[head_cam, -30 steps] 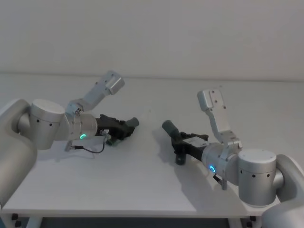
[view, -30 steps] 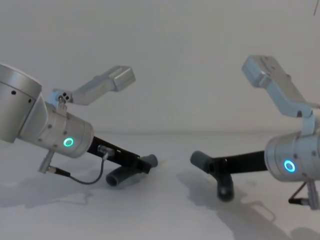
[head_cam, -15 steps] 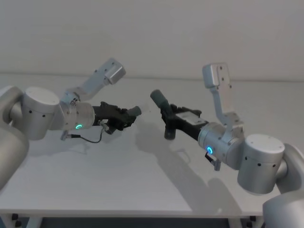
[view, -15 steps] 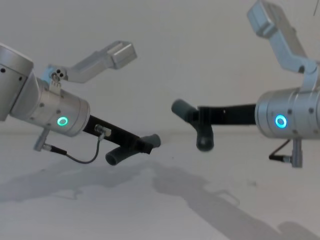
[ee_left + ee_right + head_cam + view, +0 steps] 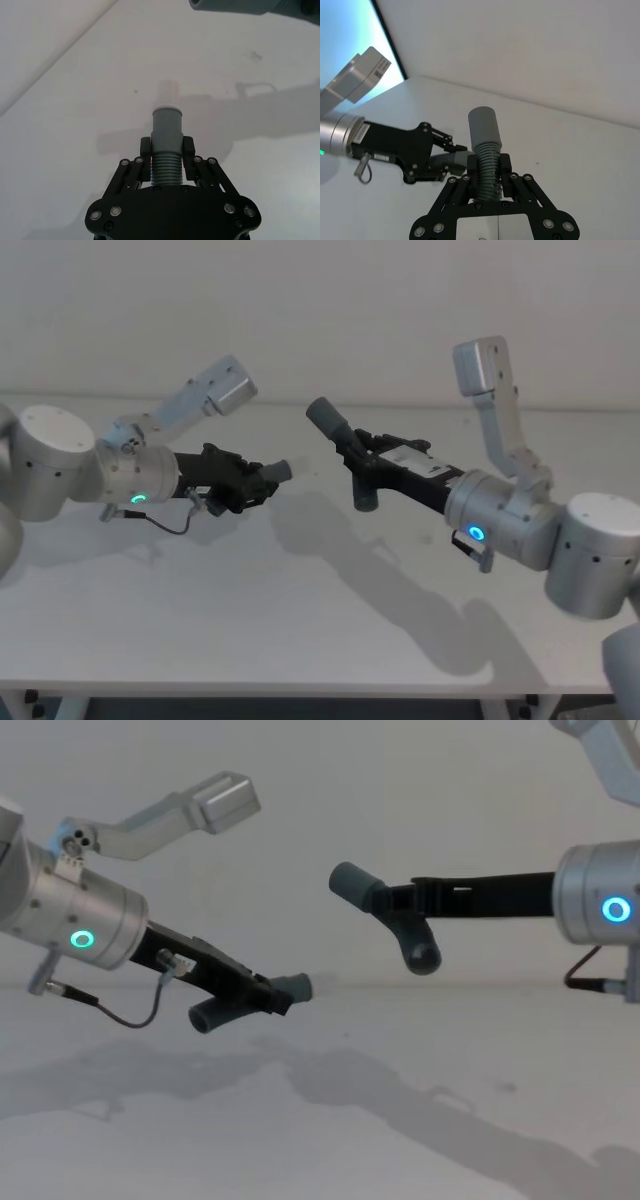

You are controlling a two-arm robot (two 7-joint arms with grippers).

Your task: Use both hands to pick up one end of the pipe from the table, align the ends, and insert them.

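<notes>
Matte white desk (image 5: 300, 620) runs from the near edge back to a plain white wall (image 5: 350, 310). Two claws, two ribbed grey pipe pieces, both off the desk. The left claw (image 5: 260, 482) is clamped on the left piece (image 5: 279, 472), low over the desk. The right claw (image 5: 362, 464) is clamped on the right piece (image 5: 328, 424), held higher. The two cuffs are near each other but apart.

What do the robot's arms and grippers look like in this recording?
The left arm and right arm are thick silver cylinders, each with a glowing ring. The left gripper and right gripper are black, long and narrow, with hinged links and silver screws. A thin grey cable loops under the left wrist; a pale grey boxy bracket rises from each.
</notes>
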